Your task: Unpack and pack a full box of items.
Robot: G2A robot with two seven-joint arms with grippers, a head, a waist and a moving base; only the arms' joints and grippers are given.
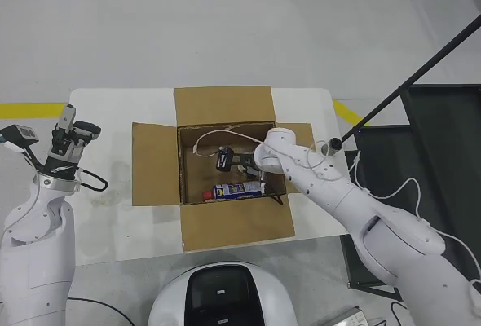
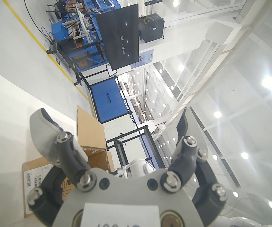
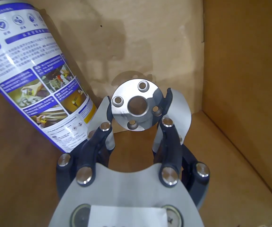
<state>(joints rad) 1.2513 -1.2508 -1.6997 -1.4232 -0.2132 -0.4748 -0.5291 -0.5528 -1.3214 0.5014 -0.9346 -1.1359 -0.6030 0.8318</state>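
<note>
Open cardboard box (image 1: 155,163) — spray can (image 1: 234,191) inside, just beside right gripper (image 1: 253,172)

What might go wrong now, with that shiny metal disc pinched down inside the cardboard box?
1. The right end effector grips the metal disc only at its edges, so the smooth metal might slip and drop.
2. The spray can lies close beside it, and lifting could knock or roll it.
3. The box wall is near, so the disc may catch it on the way out.

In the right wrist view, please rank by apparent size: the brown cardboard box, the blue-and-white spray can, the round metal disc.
1. Brown cardboard box
2. Blue-and-white spray can, partly cut off
3. Round metal disc
</note>
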